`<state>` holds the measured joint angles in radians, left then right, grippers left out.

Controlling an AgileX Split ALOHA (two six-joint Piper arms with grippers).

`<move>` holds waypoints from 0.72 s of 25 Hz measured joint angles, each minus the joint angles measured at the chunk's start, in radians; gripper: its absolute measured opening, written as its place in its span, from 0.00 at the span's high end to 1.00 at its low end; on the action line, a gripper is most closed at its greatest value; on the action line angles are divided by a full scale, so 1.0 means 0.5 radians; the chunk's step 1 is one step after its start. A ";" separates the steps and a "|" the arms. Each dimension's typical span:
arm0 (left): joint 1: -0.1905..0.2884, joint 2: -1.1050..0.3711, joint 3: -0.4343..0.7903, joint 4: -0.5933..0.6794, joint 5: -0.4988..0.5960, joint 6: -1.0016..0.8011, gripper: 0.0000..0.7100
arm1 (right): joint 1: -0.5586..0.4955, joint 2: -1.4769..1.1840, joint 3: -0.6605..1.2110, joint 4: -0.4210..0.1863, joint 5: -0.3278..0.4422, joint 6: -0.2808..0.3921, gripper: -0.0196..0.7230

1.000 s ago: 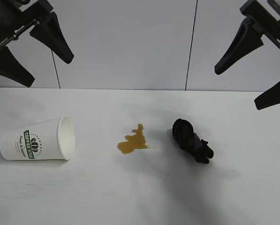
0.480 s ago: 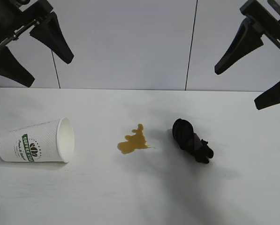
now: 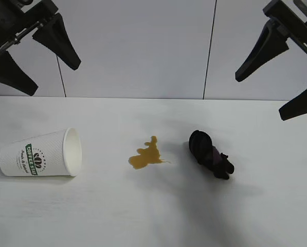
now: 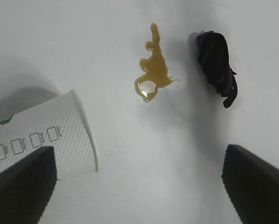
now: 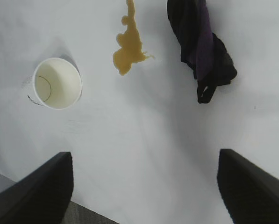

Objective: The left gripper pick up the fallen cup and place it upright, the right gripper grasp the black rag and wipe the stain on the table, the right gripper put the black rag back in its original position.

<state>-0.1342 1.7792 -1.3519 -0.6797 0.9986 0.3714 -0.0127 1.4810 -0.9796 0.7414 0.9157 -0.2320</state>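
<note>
- Left end effector (image 3: pixel 32 64): upper left of the exterior view, raised well above the surface; fingers spread wide, nothing between them. Judged to be poised over its own target, the cup, with the spread suited to the cup's body.
- Right end effector (image 3: pixel 276 85): upper right of the exterior view, likewise high and apart from everything; fingers parted, empty. Judged to be waiting on its side, nearest the rag.
- Cup (image 3: pixel 39 153): lower left of the exterior view, lying on its side on the surface, mouth turned toward the centre, base toward the left edge, logo facing the camera. Not yet upright; the first step looks unstarted.
- Black rag (image 3: pixel 211 154): right of centre, bunched into a loose roll with a purple fold showing. It lies near the stain but apart from it, within the right arm's side.
- Stain (image 3: pixel 145 155): centre of the exterior view, an irregular amber puddle between cup and rag, touching neither. It lies just off the cup's mouth, consistent with a spill.
- Surface (image 3: pixel 153 216): plain white, carrying all three items.
</note>
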 joint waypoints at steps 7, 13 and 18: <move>0.000 0.000 -0.121 0.002 0.120 0.433 0.02 | 0.000 0.000 0.000 0.004 0.000 0.000 0.20; 0.000 0.000 -0.209 0.022 0.248 1.188 0.02 | 0.000 0.000 0.000 0.004 -0.002 0.000 0.20; -0.040 0.000 -0.209 0.186 0.262 1.731 0.02 | 0.000 0.000 0.000 0.004 -0.004 0.000 0.20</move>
<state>-0.1543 1.7792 -1.4563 -0.5865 1.1294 1.2368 -0.0127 1.4810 -0.9796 0.7434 0.9138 -0.2320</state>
